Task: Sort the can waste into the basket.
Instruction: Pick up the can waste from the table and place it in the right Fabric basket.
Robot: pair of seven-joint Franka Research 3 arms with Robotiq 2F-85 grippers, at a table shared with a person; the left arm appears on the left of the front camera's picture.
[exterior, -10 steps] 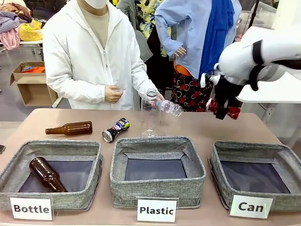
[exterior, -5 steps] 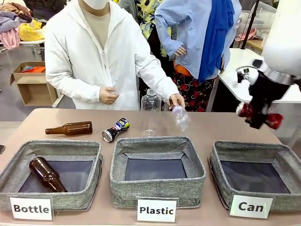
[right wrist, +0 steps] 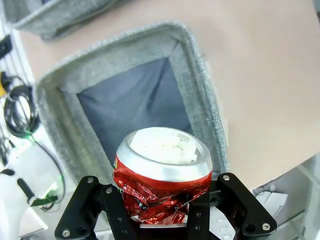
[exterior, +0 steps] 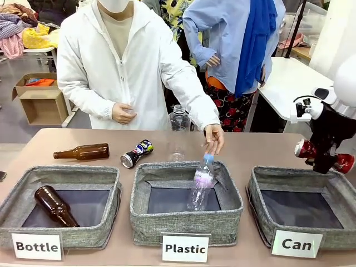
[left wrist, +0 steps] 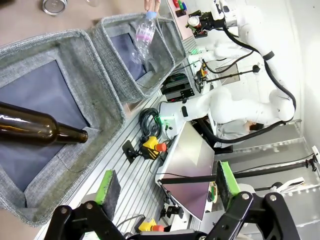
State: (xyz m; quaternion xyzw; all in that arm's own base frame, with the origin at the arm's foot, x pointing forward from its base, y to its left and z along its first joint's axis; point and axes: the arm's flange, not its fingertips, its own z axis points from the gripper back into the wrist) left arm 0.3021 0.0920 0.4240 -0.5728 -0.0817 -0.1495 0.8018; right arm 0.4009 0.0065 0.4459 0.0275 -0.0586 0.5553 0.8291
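The left gripper point(left wrist: 165, 185) is spread wide with nothing between its green pads, off to the left of the "Plastic" bin point(exterior: 186, 214). Just left of that bin stands the "Bottle" bin point(exterior: 107, 219), with a brown glass bottle point(exterior: 54, 206) lying aslant on its dark lining. Beyond and left of the "Plastic" bin, a second brown glass bottle point(exterior: 82, 151) lies on its side on the surface point(exterior: 267, 150). The black can point(exterior: 137, 153), with its blue, white and green label, lies just beyond the bin's far left corner. Behind the bin's far rim a clear plastic bottle point(exterior: 178, 119) stands upright.

Inside the "Plastic" bin a blue-capped plastic bottle point(exterior: 201, 181) stands tilted, cap up. The person's hand point(exterior: 213, 137) is directly above the cap; whether the fingers touch it cannot be told.

Just right of the "Plastic" bin sits the "Can" basket point(exterior: 300, 228). Farther right and higher than the bin's rim, the right gripper point(exterior: 325, 161) is clamped on the crushed red can point(exterior: 305, 149), held in the air. In the right wrist view, the basket's dark lining lies beyond the can.
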